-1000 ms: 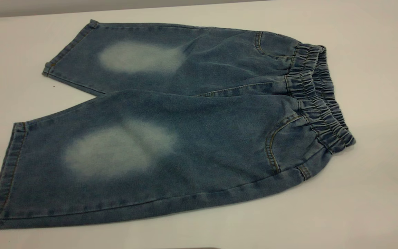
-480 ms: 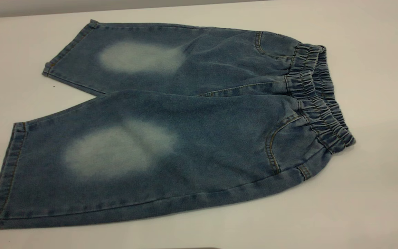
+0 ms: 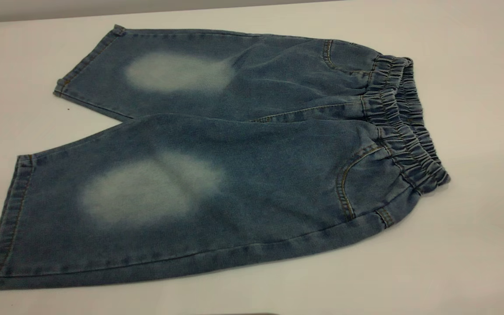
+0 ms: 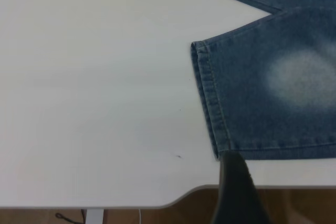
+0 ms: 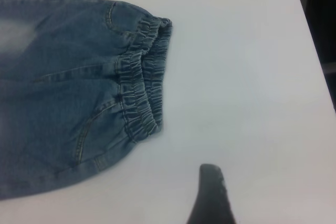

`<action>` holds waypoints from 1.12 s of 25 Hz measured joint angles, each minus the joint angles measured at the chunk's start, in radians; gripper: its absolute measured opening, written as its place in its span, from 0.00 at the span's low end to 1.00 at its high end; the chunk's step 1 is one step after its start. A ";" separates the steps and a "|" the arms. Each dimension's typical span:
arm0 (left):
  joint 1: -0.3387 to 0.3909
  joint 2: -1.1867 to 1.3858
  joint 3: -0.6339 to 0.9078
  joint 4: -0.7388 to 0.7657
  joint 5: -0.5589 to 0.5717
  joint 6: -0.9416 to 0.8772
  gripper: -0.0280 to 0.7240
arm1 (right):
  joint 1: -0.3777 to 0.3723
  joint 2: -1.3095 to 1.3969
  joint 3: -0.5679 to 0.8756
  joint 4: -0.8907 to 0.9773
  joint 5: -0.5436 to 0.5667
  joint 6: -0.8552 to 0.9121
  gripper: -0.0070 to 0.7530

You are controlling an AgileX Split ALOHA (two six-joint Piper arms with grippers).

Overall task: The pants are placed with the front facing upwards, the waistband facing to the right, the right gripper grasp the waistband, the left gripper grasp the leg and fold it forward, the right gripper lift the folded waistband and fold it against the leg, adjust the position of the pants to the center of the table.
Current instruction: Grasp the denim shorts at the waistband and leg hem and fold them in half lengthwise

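Lying flat and unfolded on the white worktop (image 3: 475, 245), the pants (image 3: 252, 175) stretch lengthwise across the exterior view, front side up, with the waistband (image 3: 403, 127) pointing to that view's right and both hems to its left. The nearer leg (image 3: 138, 197) reaches almost to the picture's left edge; the farther leg (image 3: 177, 72) angles away from it, so a wedge of bare worktop opens between the two hems. A pale faded oval marks each leg, and curved pocket stitching sits just beside the gathered elastic.

No arm appears in the exterior view. Only the wrist views show them. The left wrist view shows the nearer leg's stitched hem (image 4: 207, 98) and the worktop's front edge, with one dark finger of the left claw (image 4: 236, 192) near the hem's corner but not gripping it; whether that claw is spread or closed cannot be told. The right wrist view shows the ruched waistband (image 5: 142, 82) and one finger of the right claw (image 5: 212, 198) over bare worktop, apart from the denim; its state likewise cannot be told.
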 joint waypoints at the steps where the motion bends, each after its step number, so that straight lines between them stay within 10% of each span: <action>1: 0.000 0.000 0.000 0.000 0.000 0.000 0.58 | 0.000 0.000 0.000 0.000 0.000 0.000 0.61; 28: 0.000 0.278 -0.062 -0.113 -0.098 0.061 0.58 | 0.000 0.381 -0.032 0.118 -0.086 -0.057 0.61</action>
